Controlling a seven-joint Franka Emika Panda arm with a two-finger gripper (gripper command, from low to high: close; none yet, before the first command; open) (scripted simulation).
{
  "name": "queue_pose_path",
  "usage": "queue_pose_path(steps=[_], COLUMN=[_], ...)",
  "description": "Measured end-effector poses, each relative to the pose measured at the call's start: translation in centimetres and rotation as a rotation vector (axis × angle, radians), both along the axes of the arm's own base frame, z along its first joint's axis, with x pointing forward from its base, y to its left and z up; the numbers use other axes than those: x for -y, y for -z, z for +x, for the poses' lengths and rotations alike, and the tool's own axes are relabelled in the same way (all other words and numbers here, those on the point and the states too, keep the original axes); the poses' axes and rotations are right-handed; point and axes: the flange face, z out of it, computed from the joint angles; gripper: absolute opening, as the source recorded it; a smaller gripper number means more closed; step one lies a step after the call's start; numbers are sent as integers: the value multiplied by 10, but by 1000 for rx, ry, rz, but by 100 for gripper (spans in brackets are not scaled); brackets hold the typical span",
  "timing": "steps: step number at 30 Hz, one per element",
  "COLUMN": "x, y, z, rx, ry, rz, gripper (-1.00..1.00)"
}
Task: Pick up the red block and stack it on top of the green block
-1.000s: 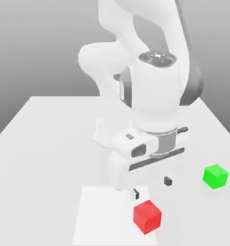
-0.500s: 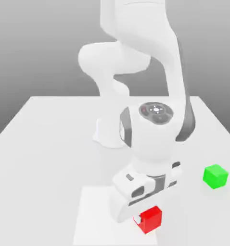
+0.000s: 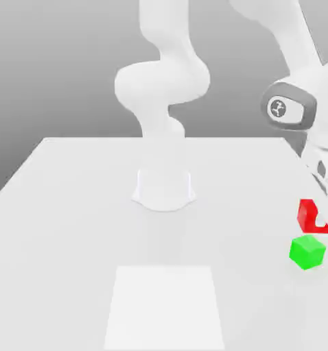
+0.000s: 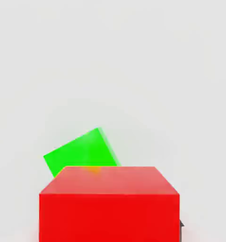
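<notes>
- Exterior view: the gripper (image 3: pixel 316 221) pinches the red block (image 3: pixel 306 214) aloft, just above the green block (image 3: pixel 307 251) near the table (image 3: pixel 77 206) edge.
- Hand view: red block (image 4: pixel 110 204) overlaps green block (image 4: pixel 82 152); centring squarely before lowering looks wise.

Exterior view faces the table (image 3: pixel 71 206) from above; hand view looks down close; both share the green block (image 3: pixel 307 252)
</notes>
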Motion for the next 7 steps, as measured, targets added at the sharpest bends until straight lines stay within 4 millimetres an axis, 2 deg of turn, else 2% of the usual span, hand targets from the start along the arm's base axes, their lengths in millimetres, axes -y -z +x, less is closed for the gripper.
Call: queue_pose_path(steps=[2,3,4,7], x=[17,20,21,21], y=[20,31,43,43], z=[22,25,26,26], rx=[1,1,1,1], ry=[60,69,72,72], rz=[0,-1,-1,-1], gripper=[-100,-100,100,100])
